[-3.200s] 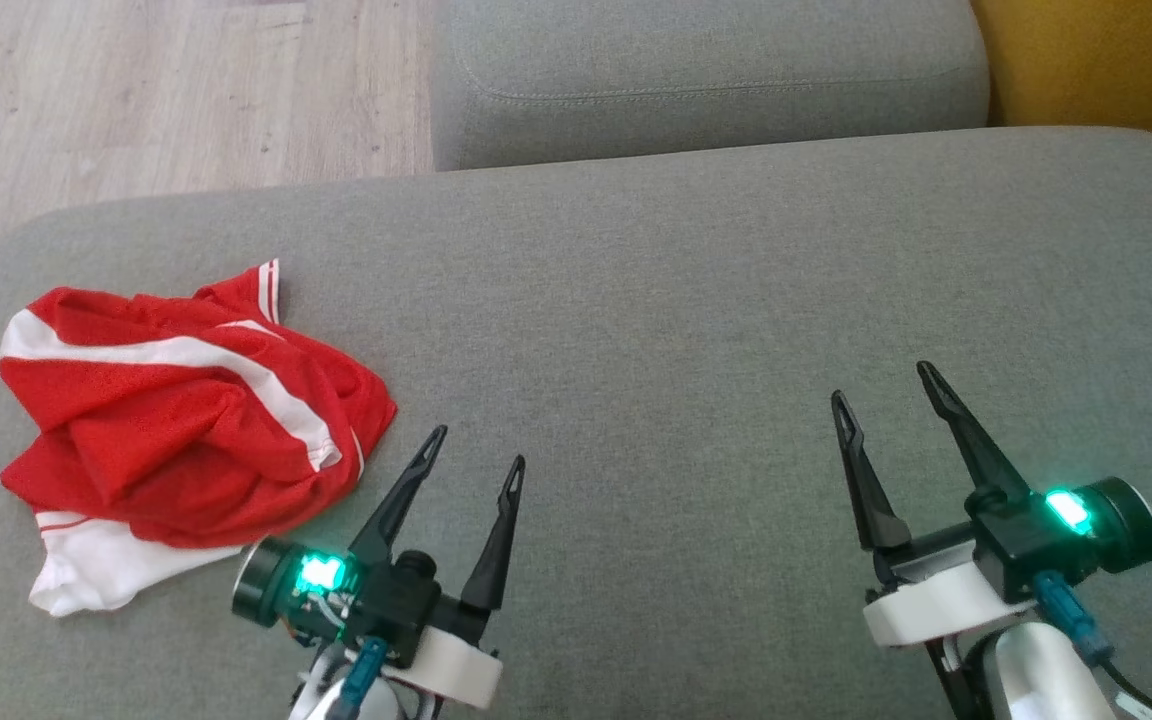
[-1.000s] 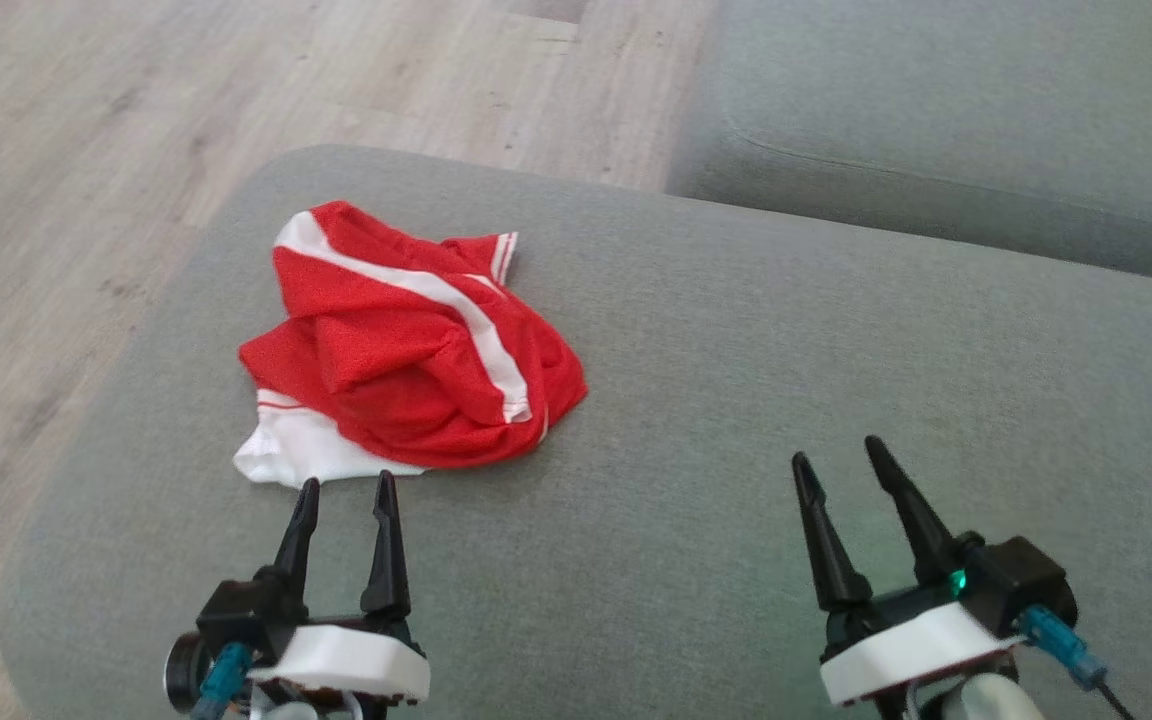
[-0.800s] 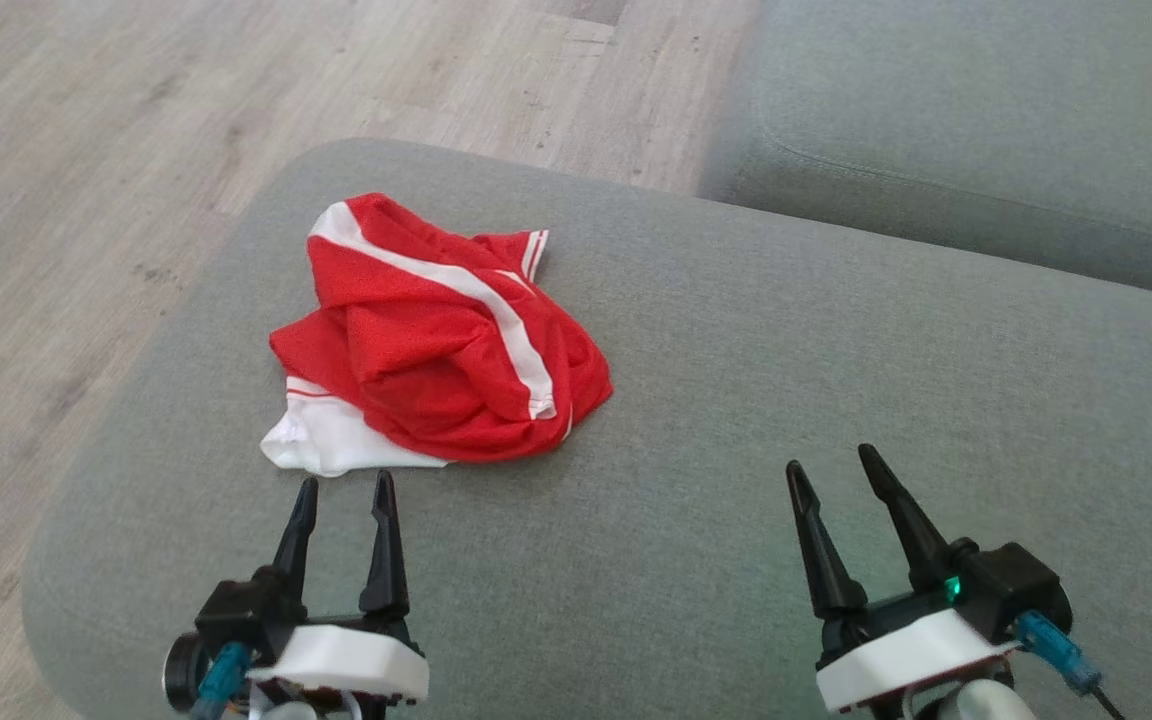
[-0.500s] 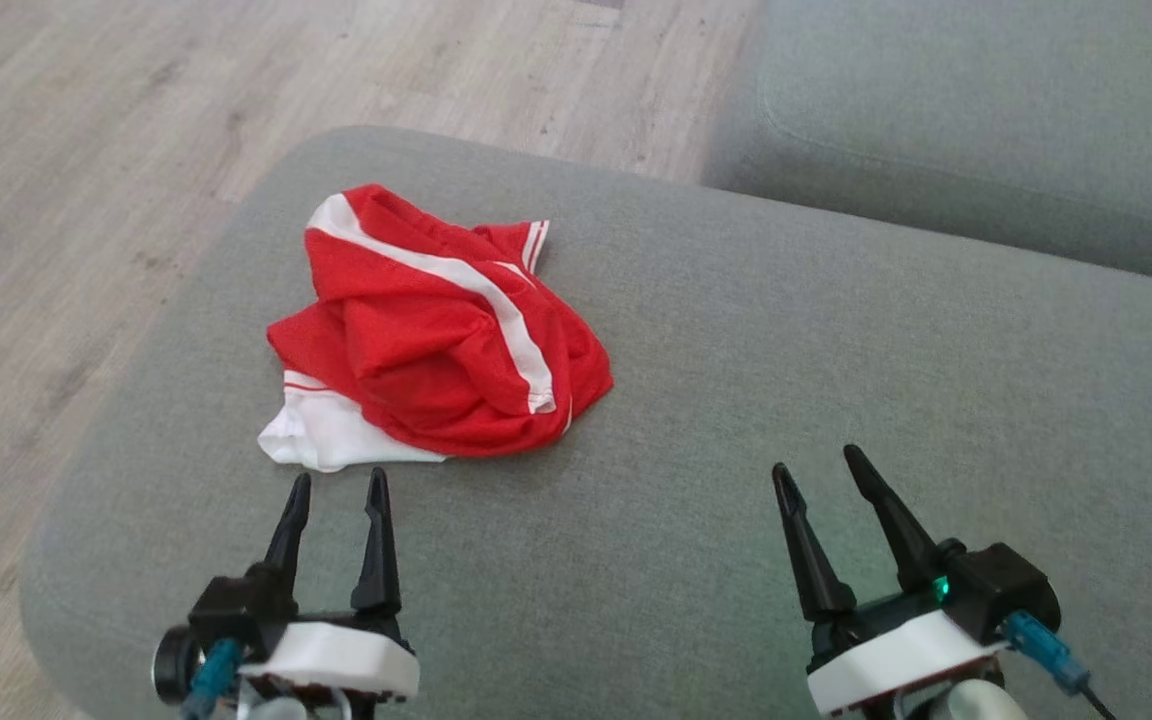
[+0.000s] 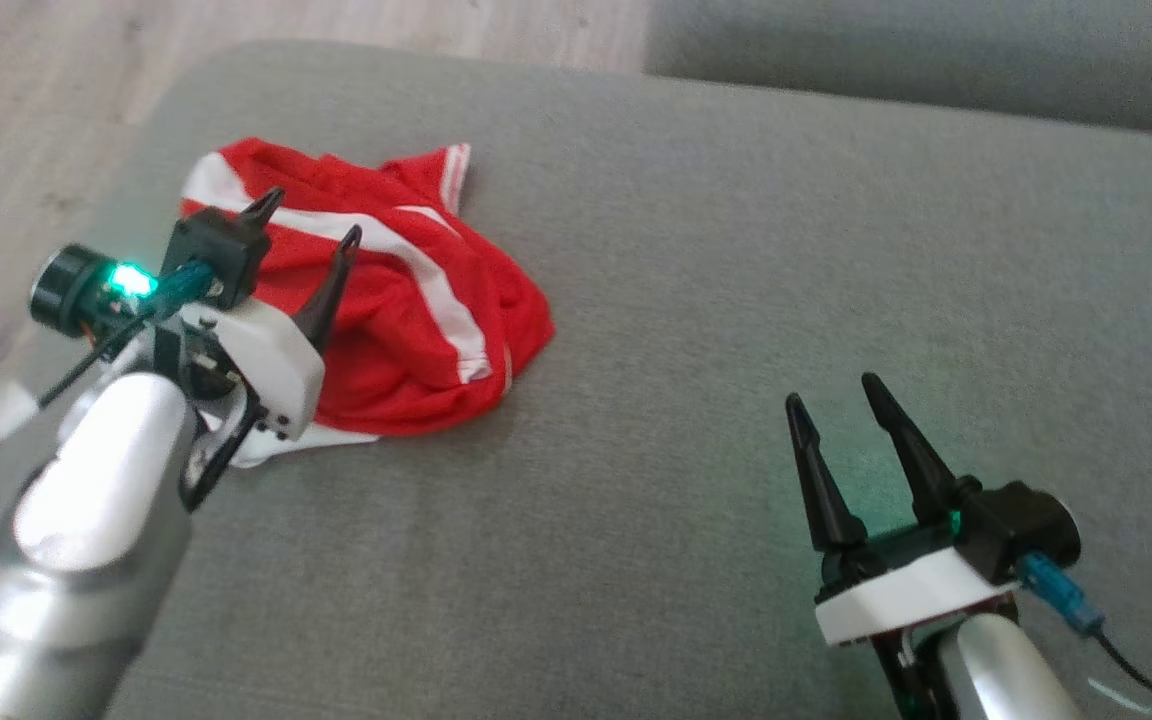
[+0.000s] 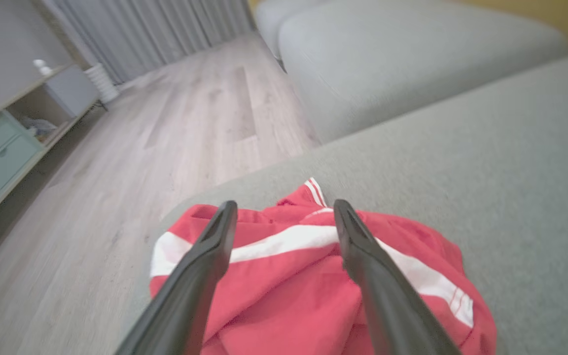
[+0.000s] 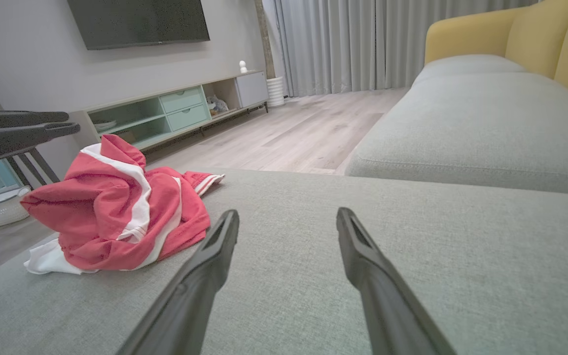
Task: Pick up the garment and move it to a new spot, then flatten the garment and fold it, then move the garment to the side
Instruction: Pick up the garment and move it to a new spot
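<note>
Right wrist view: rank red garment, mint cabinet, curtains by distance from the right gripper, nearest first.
1. red garment: on the grey cushion, left of the right gripper.
2. mint cabinet: across the floor, along the wall.
3. curtains: far end, top centre.

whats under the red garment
White fabric pokes out from under the red garment, which rests on the grey cushion. The cushion patch beneath is covered, so anything else there cannot be seen.
</note>
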You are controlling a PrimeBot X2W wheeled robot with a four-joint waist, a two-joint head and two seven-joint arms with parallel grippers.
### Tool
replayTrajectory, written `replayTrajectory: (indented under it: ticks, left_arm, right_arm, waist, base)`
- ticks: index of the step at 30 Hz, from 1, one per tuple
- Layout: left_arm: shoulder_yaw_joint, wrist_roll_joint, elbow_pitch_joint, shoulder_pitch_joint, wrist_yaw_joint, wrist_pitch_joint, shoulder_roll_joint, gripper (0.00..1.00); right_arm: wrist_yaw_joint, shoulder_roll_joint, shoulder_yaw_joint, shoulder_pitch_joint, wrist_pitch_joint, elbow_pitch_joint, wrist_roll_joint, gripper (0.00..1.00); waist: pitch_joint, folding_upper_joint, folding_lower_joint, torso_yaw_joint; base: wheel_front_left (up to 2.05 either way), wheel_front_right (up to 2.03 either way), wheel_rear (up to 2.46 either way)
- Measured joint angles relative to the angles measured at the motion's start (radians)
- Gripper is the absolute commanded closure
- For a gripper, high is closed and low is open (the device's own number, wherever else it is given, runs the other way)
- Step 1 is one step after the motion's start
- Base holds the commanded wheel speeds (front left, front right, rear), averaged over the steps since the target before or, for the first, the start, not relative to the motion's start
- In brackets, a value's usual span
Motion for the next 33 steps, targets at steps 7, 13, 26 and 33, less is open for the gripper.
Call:
replayTrajectory:
  ticks: [7, 13, 26, 33]
  left_arm:
    - [-0.348, -0.129, 0.016, -0.15, -0.004, 0.171, 0.202, 0.0]
    - [-0.457, -0.177, 0.071, -0.237, -0.004, 0.19, 0.27, 0.0]
    - [-0.573, -0.246, 0.166, -0.292, -0.005, 0.123, 0.273, 1.0]
    - [-0.498, -0.308, 0.161, -0.332, 0.005, -0.066, 0.226, 1.0]
  right_arm:
    - [0.0, -0.002, -0.01, -0.047, 0.0, -0.007, 0.017, 0.0]
    - [0.0, -0.002, -0.008, -0.059, 0.0, -0.007, 0.028, 0.0]
    - [0.0, -0.002, -0.01, -0.07, 0.0, -0.007, 0.037, 0.0]
    - [0.0, -0.002, -0.024, -0.07, 0.0, 0.003, 0.038, 0.0]
  waist:
    - [0.077, 0.0, 0.0001, -0.078]
    - [0.107, 0.0, 0.0001, -0.124]
    - [0.105, 0.0, -0.0001, -0.162]
    - [0.069, 0.0, -0.0002, -0.162]
  base:
    - [0.0, 0.0, 0.0]
    - [0.0, 0.0, 0.0]
    - [0.0, 0.0, 0.0]
    - [0.0, 0.0, 0.0]
